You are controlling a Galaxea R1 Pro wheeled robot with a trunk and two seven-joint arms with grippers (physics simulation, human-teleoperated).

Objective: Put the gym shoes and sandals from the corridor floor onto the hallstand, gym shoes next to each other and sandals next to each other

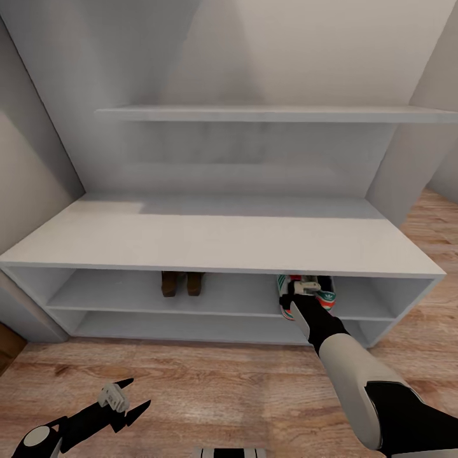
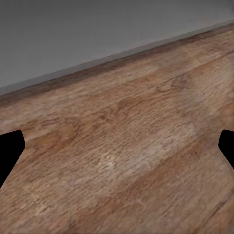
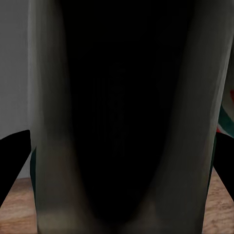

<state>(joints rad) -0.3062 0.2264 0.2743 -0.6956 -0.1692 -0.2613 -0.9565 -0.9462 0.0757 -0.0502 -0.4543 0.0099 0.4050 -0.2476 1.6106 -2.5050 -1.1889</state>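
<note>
The pale grey hallstand (image 1: 216, 242) fills the head view, and the two brown sandals (image 1: 182, 283) stand side by side on its upper open tier. To their right on the same tier sit the two gym shoes (image 1: 318, 294), close together. My right gripper (image 1: 296, 299) reaches under the bench top and closes on the near end of the left gym shoe. In the right wrist view that gym shoe (image 3: 122, 122) spans the gap of the right gripper (image 3: 122, 161), its cream sides touching both fingers. My left gripper (image 1: 135, 394) hangs open and empty over the corridor floor (image 1: 216, 381).
An upper shelf (image 1: 273, 114) juts out above the bench. Grey walls close in on both sides. A brown object (image 1: 7, 350) shows at the left edge on the floor. The left wrist view has the left gripper (image 2: 117, 151) over wood planks (image 2: 126, 146) by a grey base.
</note>
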